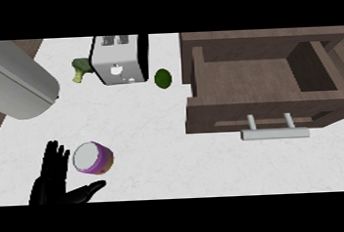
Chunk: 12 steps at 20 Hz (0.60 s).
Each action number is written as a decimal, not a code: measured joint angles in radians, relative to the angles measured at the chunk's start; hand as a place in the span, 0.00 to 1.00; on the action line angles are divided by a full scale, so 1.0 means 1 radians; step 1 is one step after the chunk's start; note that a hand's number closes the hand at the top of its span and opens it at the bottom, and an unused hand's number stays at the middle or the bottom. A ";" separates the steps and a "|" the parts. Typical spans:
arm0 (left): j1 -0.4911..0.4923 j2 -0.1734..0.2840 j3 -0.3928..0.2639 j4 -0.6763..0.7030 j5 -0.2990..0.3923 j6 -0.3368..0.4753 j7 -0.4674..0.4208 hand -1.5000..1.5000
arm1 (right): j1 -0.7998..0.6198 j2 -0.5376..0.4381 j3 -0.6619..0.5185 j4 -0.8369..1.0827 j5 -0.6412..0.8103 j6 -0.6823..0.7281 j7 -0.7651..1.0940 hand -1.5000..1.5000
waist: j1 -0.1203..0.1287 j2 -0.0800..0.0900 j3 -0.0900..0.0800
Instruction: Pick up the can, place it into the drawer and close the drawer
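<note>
Broccoli (80, 69) half hidden behind toaster (119, 60); right hand out of view. Purple can (92, 158), white top, lies on counter (154, 133) beside left hand (52, 184), fingers spread wide, holding nothing.

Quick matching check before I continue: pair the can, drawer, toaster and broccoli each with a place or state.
1 can
2 drawer
3 toaster
4 broccoli

a pulled open, nothing in it
b beside the left hand
c far side, upright, left of a green avocado
d tucked left of the toaster

Pairs: 1-b, 2-a, 3-c, 4-d
</note>
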 measured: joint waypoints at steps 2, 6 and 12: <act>-0.022 0.011 0.018 0.061 0.011 -0.021 -0.028 0.00 | 0.006 0.013 -0.001 -0.023 -0.011 0.001 0.020 0.00 | -0.001 0.000 0.000; -0.054 0.029 0.047 0.159 0.033 -0.059 -0.075 0.00 | 0.009 0.009 -0.031 -0.043 -0.049 0.013 0.047 0.00 | -0.001 0.000 0.000; -0.104 0.019 0.059 0.306 0.043 -0.089 -0.158 0.00 | -0.008 0.014 -0.040 -0.038 -0.045 0.020 0.059 0.00 | -0.001 0.000 0.000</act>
